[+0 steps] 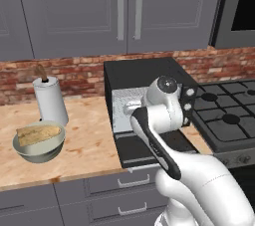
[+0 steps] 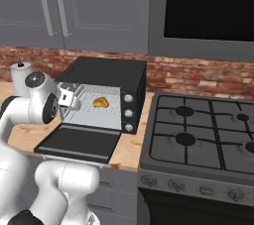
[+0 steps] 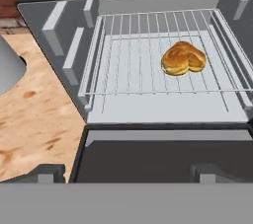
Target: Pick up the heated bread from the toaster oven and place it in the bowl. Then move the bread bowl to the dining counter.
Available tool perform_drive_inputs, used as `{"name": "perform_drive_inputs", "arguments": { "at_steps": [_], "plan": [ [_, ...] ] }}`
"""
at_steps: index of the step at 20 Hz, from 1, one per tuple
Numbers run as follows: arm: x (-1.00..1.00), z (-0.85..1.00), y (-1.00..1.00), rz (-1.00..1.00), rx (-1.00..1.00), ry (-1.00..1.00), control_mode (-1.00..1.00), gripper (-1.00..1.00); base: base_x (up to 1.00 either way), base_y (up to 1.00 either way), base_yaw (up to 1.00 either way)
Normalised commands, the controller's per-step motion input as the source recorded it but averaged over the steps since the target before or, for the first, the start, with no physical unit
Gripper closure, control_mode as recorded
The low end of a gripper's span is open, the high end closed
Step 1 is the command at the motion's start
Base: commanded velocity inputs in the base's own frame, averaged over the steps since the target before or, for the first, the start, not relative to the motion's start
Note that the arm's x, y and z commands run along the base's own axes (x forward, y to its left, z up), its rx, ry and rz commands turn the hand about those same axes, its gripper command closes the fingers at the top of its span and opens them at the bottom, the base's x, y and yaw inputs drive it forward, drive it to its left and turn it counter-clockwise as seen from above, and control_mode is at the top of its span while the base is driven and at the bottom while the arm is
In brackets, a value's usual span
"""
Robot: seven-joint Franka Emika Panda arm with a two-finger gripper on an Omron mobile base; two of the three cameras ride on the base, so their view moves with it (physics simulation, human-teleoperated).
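The heated bread [image 3: 183, 58] is seen lying on the wire rack [image 3: 148, 55] inside the toaster oven [image 2: 106, 97], towards the 2 o'clock part of the rack in the hand view. It is a small golden-orange lumpy piece, and nothing is touching it. The door [image 2: 79, 143] of the oven is dropped down flat and lies open over the front edge of the worktop [image 1: 89, 145].

The tool [image 3: 126, 172] is held in front of the open oven, above the door, and is pointed into the cavity. Its two fingertips [image 3: 44, 173] are spread wide apart, so the tool is released and nothing is grasped; the bread is well apart from it, deeper inside.

In the left base view, the bowl [image 1: 39, 143] is placed on the worktop at 9 o'clock from the oven, well apart from it. A long pale loaf [image 1: 39, 133] is lying in the bowl. A paper towel roll [image 1: 50, 100] is standing upright just behind the bowl. A stove [image 2: 198, 140] with burners is set at 3 o'clock, just beside the oven.
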Motion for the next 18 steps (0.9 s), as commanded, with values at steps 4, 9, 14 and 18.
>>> {"name": "perform_drive_inputs", "arguments": {
  "at_steps": [4, 9, 14, 18],
  "plan": [
    [0.4, -0.17, 0.07, -0.01, 0.0, -0.02, -1.0, -1.0, 0.0, 0.0, 0.0],
    [0.51, -0.17, 0.0, 0.0, 0.0, 0.0, -1.0, -1.0, 0.0, 0.0, 0.0],
    [0.47, -0.17, 0.0, 0.0, 0.0, 0.0, -1.0, -1.0, 0.0, 0.0, 0.0],
    [0.41, -0.31, 0.0, 0.0, 0.0, 0.0, -1.0, -1.0, 0.0, 0.0, 0.0]
  ]
}}
